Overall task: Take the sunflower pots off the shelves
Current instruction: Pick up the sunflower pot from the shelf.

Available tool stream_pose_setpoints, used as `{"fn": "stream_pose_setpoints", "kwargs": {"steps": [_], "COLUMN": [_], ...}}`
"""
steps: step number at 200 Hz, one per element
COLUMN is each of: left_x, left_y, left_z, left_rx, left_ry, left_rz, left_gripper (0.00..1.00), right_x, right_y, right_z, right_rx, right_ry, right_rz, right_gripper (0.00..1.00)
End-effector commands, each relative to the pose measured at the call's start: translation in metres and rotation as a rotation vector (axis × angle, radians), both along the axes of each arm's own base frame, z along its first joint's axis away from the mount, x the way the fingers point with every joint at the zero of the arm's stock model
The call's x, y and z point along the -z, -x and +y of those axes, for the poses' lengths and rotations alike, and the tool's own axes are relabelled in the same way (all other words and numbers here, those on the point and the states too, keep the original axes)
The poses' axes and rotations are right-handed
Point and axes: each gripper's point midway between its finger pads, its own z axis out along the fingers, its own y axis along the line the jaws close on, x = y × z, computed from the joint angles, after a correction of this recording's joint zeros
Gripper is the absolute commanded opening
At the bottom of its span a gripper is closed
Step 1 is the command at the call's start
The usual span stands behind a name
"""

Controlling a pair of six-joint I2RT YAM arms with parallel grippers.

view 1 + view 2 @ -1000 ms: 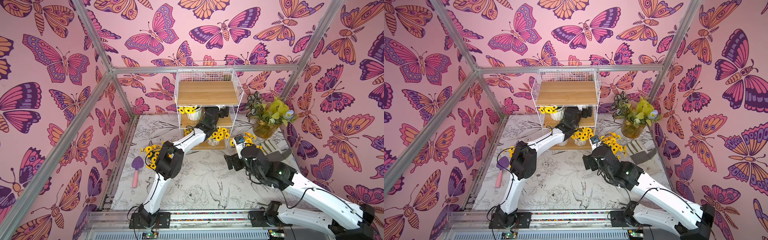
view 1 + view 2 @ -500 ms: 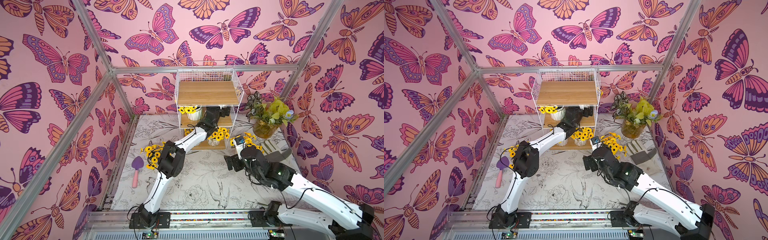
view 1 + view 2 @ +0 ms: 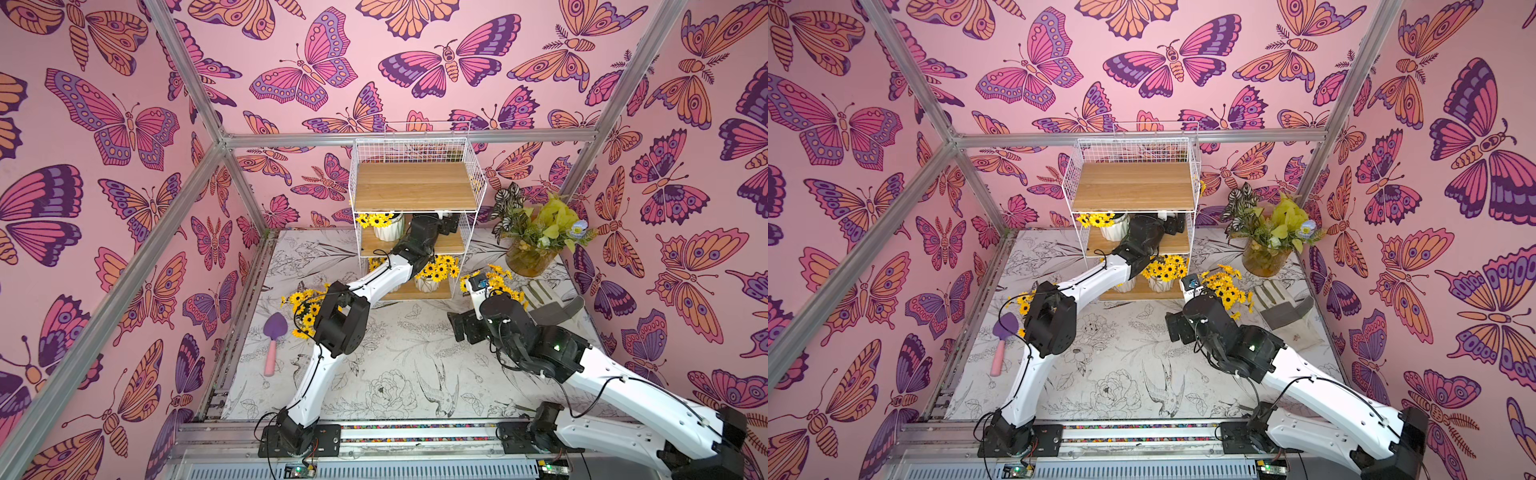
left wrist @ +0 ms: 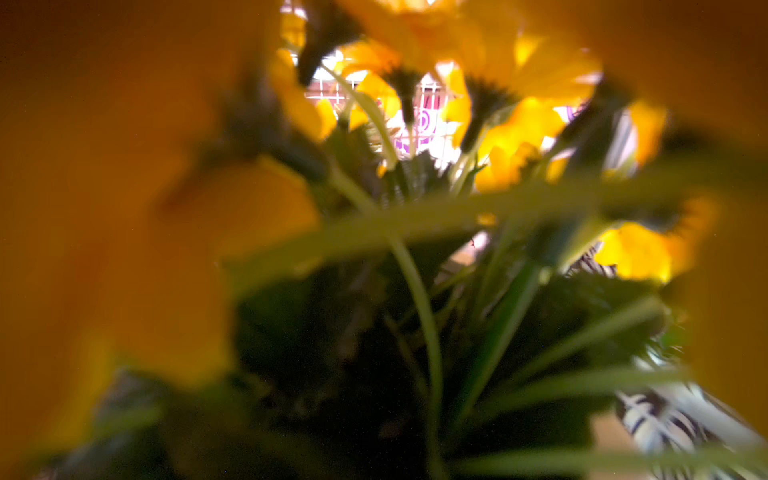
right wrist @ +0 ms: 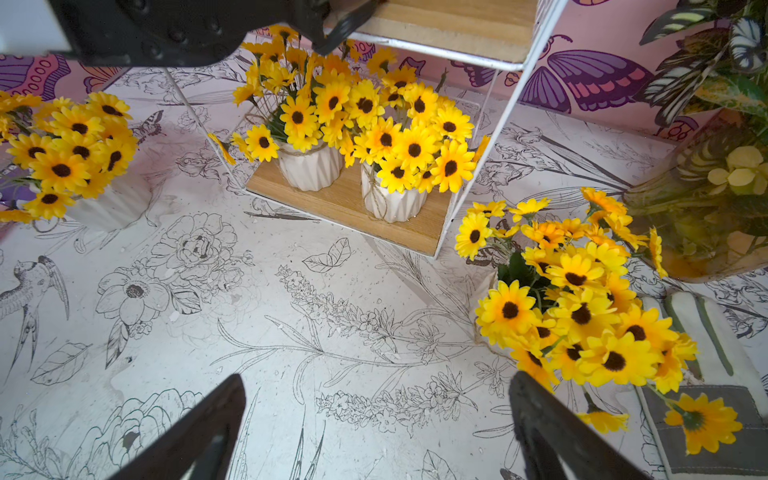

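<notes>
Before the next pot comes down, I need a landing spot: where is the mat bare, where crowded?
Bare: the middle of the mat, from the shelves to the near rail. Crowded: right side, with vase, glove and a sunflower pot; left edge, with the trowel and another sunflower pot.

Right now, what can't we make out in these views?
- Left end effector: in both top views the shelves' top board covers it; open or shut unclear.
- Left wrist view: blurred sunflowers against the lens; their pot unseen.
- Lower-tier left pot: the left forearm mostly hides it in both top views.
- Table pot: the left elbow covers it in both top views.
</notes>
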Motion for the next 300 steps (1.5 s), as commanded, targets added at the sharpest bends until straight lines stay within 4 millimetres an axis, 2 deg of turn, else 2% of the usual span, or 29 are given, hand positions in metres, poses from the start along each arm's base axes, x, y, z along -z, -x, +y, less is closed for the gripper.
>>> {"fn": "stream_pose_setpoints", "kwargs": {"steps": [1,66,123,179,196,221,251,300], "left_x": [0.097,0.085,0.087,0.096,0.099,0.103,0.109,0.139], "left_y": [0.016,0.054,0.098,0.126,0.128,0.127,0.131,0.133], "left_z": [-0.009,0.005,0.017,0.024,0.023,0.019,0.014,0.018], "left_rx": [0.077,0.137,0.191,0.222,0.229,0.241,0.280,0.295], "left_ry": [-0.162,-0.086,-0.064,-0.067,-0.079,-0.074,-0.111,-0.293], "left_rz": [0.192,0.230,0.261,0.287,0.288,0.303,0.304,0.292], "left_gripper": [0.58,0.54,0.52,0.54,0.56,0.69,0.63,0.58], "right_x": [-0.006,-0.013,-0.023,-0.025,-0.023,-0.018,-0.018,-0.016], "right_y": [-0.004,-0.012,-0.021,-0.023,-0.024,-0.027,-0.029,-0.033], "right_z": [-0.003,-0.009,-0.016,-0.020,-0.021,-0.019,-0.018,-0.017], "right_rx": [0.030,0.058,0.094,0.108,0.113,0.114,0.112,0.109], "right_ry": [-0.021,-0.024,-0.029,-0.032,-0.024,-0.026,-0.028,-0.018], "right_rz": [-0.013,-0.020,-0.045,-0.060,-0.058,-0.049,-0.049,-0.043], "right_gripper": [0.99,0.99,0.99,0.99,0.99,0.99,0.99,0.99]}}
